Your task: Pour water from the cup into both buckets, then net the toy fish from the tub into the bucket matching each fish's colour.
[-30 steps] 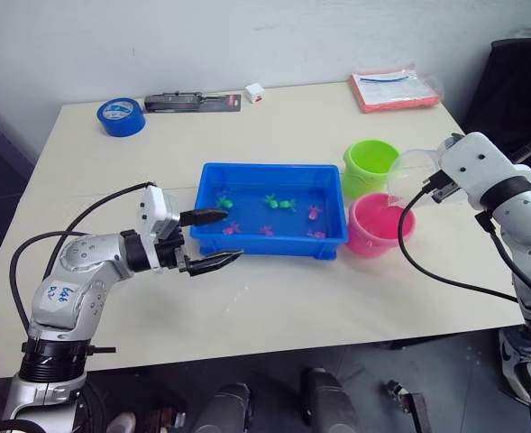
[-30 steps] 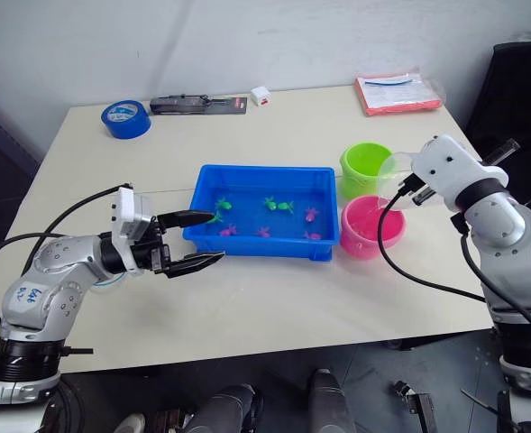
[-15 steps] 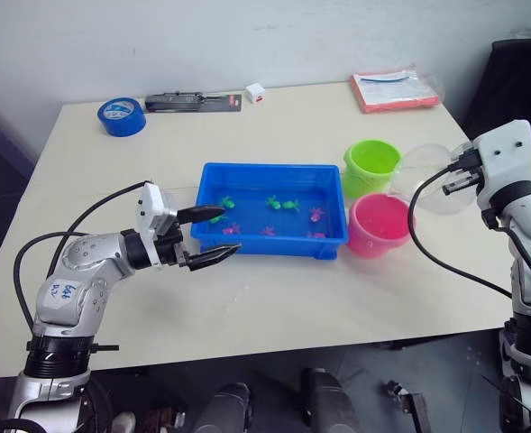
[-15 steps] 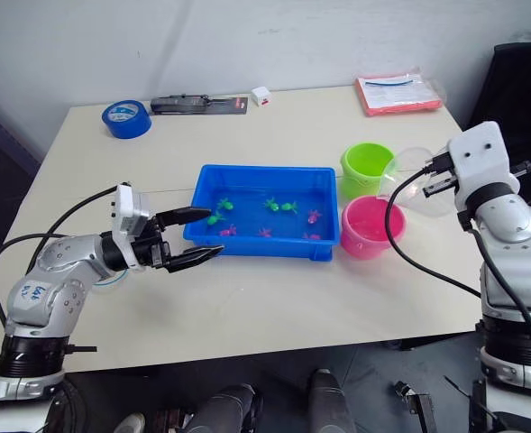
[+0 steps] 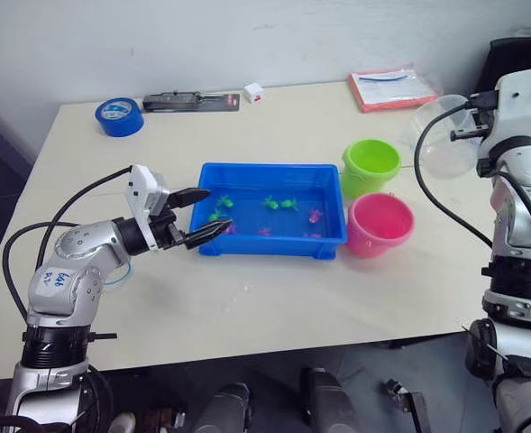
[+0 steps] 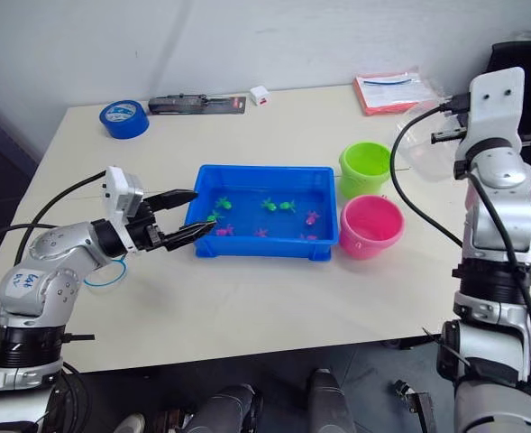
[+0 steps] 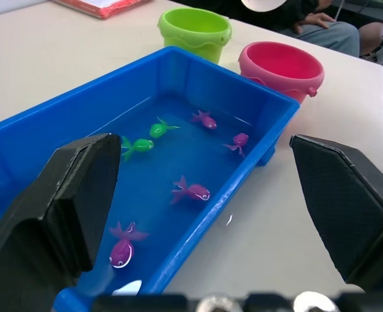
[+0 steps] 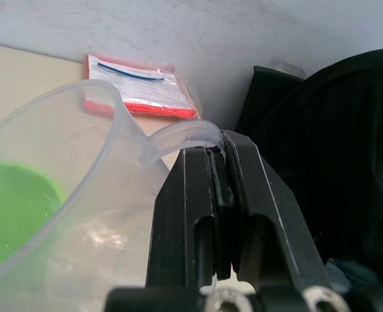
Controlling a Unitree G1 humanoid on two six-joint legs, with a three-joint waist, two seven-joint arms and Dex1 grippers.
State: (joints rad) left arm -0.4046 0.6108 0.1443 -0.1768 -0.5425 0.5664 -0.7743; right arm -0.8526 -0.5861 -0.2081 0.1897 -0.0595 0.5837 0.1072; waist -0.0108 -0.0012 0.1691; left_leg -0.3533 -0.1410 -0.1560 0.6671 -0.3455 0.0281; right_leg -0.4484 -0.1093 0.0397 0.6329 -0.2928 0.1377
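My right gripper (image 8: 217, 156) pinches the cup (image 5: 443, 135) handle, held high; left gripper (image 5: 204, 216) spread by the tub (image 5: 274, 244); pouring looks over; next, set it down.

Clear see-through cup (image 5: 443, 135) hanging tipped on its side in the air, above the desk's right edge, beyond the buckets. Lime green bucket (image 5: 370, 167) and pink bucket (image 5: 379, 224) standing upright, just beside each other, at the right end of the blue tub (image 5: 270, 245). Green and pink toy fish (image 7: 190, 190) floating in shallow water inside the tub.
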